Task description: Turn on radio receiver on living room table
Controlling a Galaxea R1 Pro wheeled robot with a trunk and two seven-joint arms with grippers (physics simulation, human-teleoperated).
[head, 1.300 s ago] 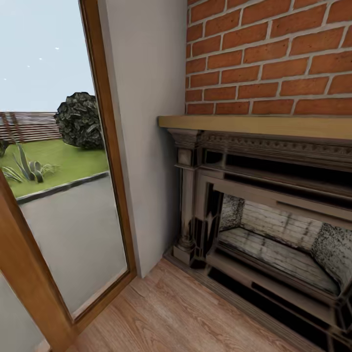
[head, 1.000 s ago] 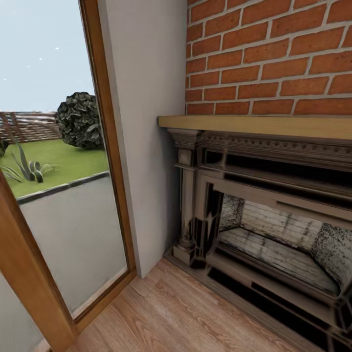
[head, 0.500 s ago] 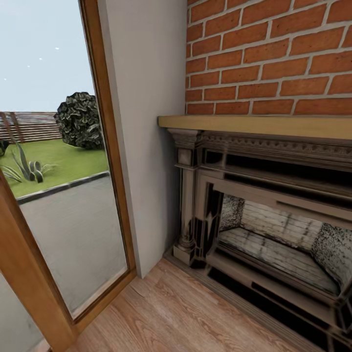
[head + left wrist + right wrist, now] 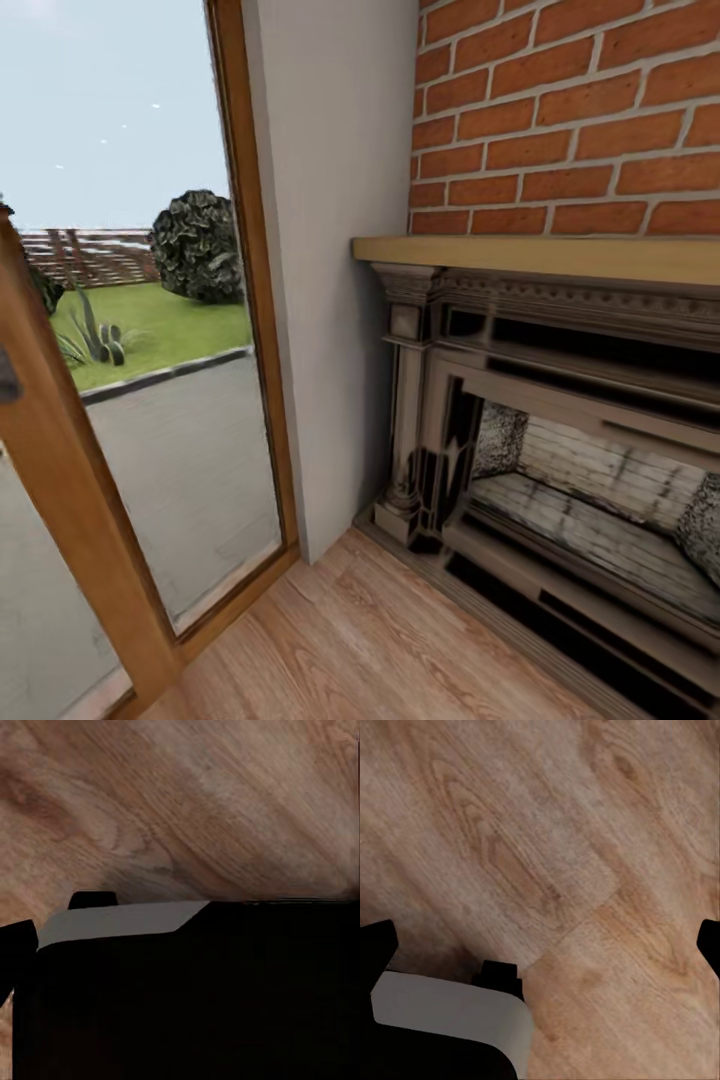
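The radio receiver and the low table are out of view. My right gripper (image 4: pixel 542 945) hangs open over the wooden floor (image 4: pixel 585 832), one black fingertip (image 4: pixel 376 943) at each side of the right wrist view and nothing between them. My left gripper (image 4: pixel 180 945) also points down at floorboards. One of its black fingertips (image 4: pixel 16 949) stands far out to the side, and the other is lost against the robot's dark body (image 4: pixel 225 1005).
A brick wall (image 4: pixel 570 110) with a wooden mantel (image 4: pixel 540 255) and a dark carved fireplace (image 4: pixel 560 480) stands ahead on the right. A tall glass door with a wooden frame (image 4: pixel 255 300) is on the left, with a garden outside. Wooden floor (image 4: pixel 370 640) lies in front.
The whole head picture has shifted to the right in the last half second, so the camera has swung left. More of the door frame shows at the left.
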